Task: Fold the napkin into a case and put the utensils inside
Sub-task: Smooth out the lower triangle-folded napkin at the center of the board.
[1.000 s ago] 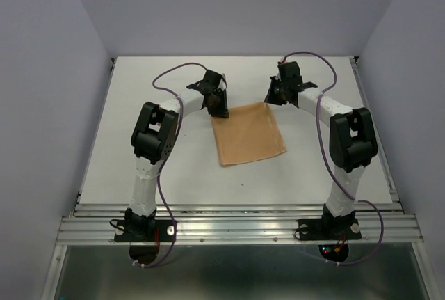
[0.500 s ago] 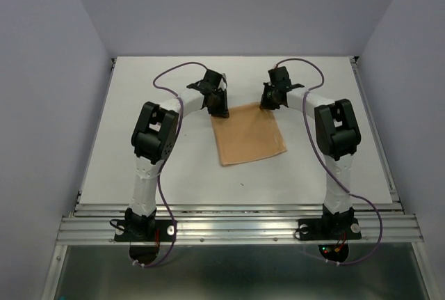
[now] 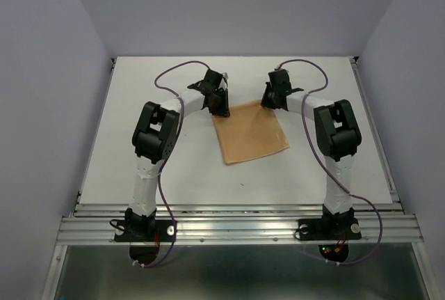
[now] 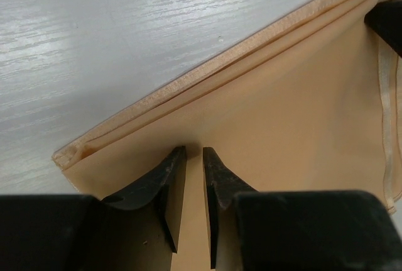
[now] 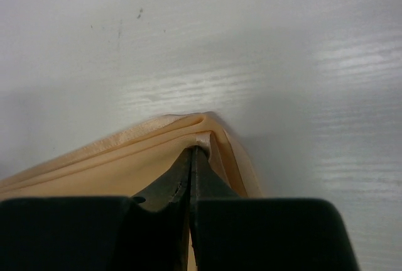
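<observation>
1. the napkin (image 3: 250, 134) lies flat in the middle of the table (image 3: 139, 105), folded in layers; no case yet and no utensils in view, so most is left.
2. the right gripper (image 5: 193, 151) is closed on the far right corner; the left gripper (image 4: 195, 151) has narrow fingers slightly open over the cloth.
3. it is nearly square with no clear long axis, a little askew.

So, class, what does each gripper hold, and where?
Only one holds the napkin: the right gripper pinches its far right corner, the left gripper holds nothing, slightly open near the far left corner.
</observation>
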